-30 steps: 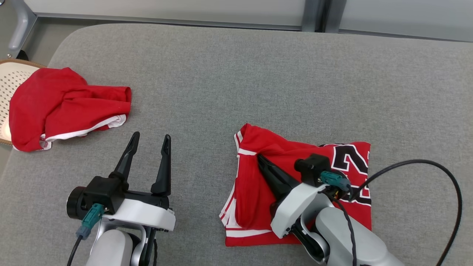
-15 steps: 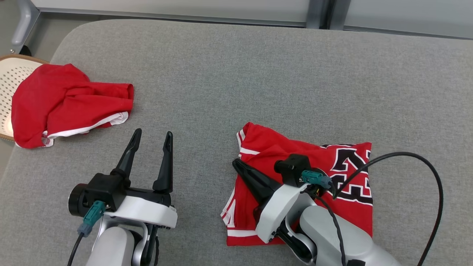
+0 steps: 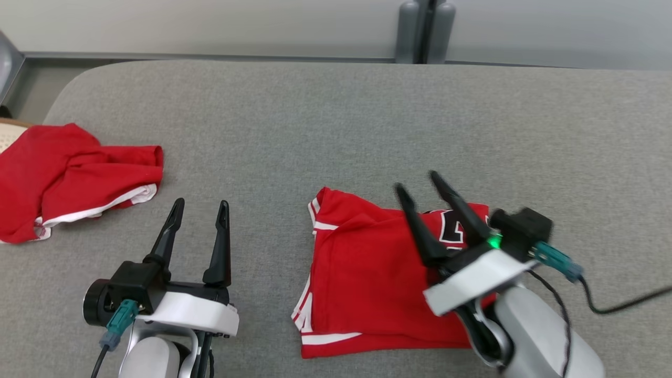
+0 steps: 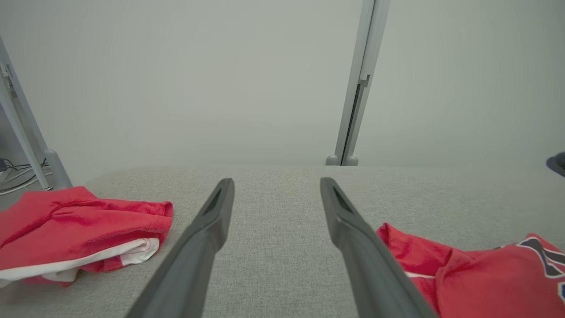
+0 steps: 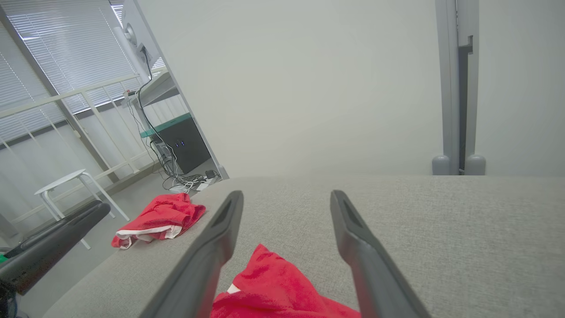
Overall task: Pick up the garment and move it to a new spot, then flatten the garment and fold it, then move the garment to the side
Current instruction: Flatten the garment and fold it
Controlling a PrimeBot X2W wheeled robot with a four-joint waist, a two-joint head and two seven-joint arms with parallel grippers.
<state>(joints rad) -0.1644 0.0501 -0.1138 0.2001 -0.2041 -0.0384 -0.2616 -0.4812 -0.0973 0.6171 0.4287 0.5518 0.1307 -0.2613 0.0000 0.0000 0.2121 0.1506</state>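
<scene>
The garment (image 3: 362,273), a red jersey with white trim and black lettering, lies folded on the grey padded table (image 3: 336,121), right of centre. My right gripper (image 3: 416,180) hovers over its right part, open, with nothing between the fingers. In the right wrist view the gripper (image 5: 287,193) is spread above the jersey's red edge (image 5: 273,282). My left gripper (image 3: 202,202) stands open over bare table to the jersey's left, apart from it. In the left wrist view the gripper (image 4: 277,181) points at the far wall, and the jersey (image 4: 476,274) shows at the lower right.
A second red garment (image 3: 68,178) lies crumpled at the table's left edge, partly over a wicker basket (image 3: 10,126). It is also seen as a red heap (image 4: 75,225) and a small red heap (image 5: 163,216). A black cable (image 3: 625,304) trails from my right wrist. A white stool (image 5: 66,179) stands off the table.
My right gripper has opened, risen and swung to the right. The jersey now lies flatter. The head camera has shifted; my left gripper stays open.
</scene>
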